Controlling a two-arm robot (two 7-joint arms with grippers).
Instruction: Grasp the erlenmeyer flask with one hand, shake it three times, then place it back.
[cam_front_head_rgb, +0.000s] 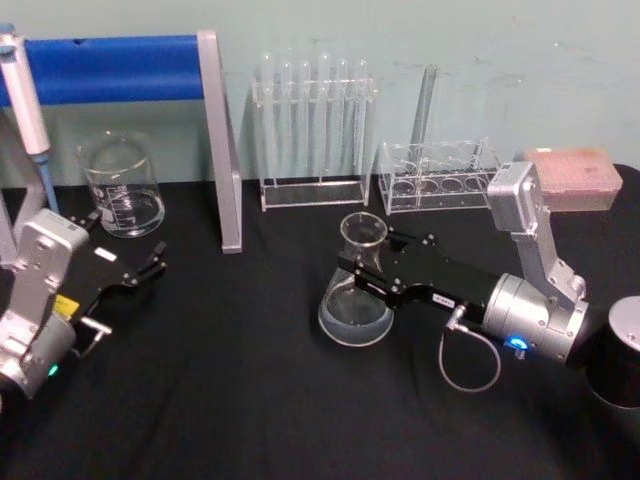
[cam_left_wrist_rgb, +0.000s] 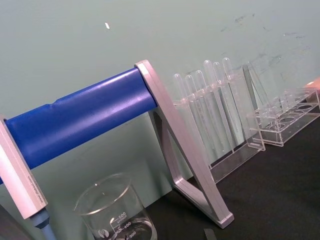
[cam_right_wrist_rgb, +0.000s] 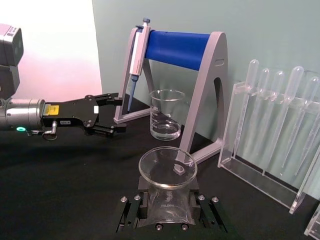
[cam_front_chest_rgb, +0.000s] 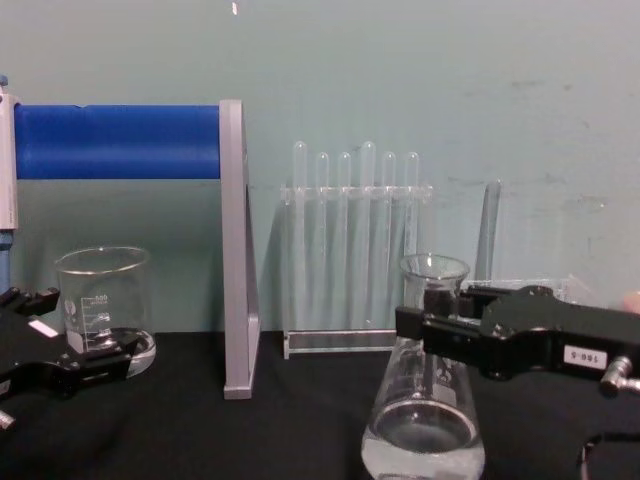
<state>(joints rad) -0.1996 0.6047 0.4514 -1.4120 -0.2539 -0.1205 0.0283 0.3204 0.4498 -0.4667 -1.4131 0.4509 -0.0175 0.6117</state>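
Black cloth (cam_front_head_rgb: 250, 400) covers my bench: head view has the right gripper (cam_front_head_rgb: 368, 252) clamped on the neck of the erlenmeyer flask (cam_front_head_rgb: 356, 305), mid-table, left gripper (cam_front_head_rgb: 150, 266) parked with jaws spread; right wrist view peers down its mouth; chest view shows it upright, base down, and I judge it slick, brittle, bottom-heavy.

A blue-barred pipette stand (cam_front_head_rgb: 110, 68) is standing rear left on the black tabletop (cam_front_head_rgb: 240, 390), carrying one pipette (cam_front_head_rgb: 22, 100) at its left end. A glass beaker (cam_front_head_rgb: 122, 185) is sitting beneath the bar, holding a little clear liquid. A tall clear rack (cam_front_head_rgb: 312, 185) is holding six upright tubes. A low rack (cam_front_head_rgb: 440, 178) beside it is holding one. A pinkish box (cam_front_head_rgb: 572, 178) is lying rear right.
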